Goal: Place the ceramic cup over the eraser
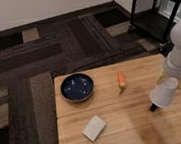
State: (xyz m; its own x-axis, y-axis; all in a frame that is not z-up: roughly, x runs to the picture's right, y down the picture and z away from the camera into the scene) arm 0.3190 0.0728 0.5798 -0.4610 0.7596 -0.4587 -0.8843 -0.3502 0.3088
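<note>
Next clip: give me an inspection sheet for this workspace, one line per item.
Surface: wooden table, light planks.
Job's things: white cup held in the air at the right side of the table; black eraser showing just under the cup's lower edge.
Clutter: dark blue bowl, orange carrot, pale block, all apart from each other.
Gripper: gripper at the right edge, shut on the cup.
Cables: nothing seen.
Surroundings: patterned dark carpet, black shelf behind on the right.
</note>
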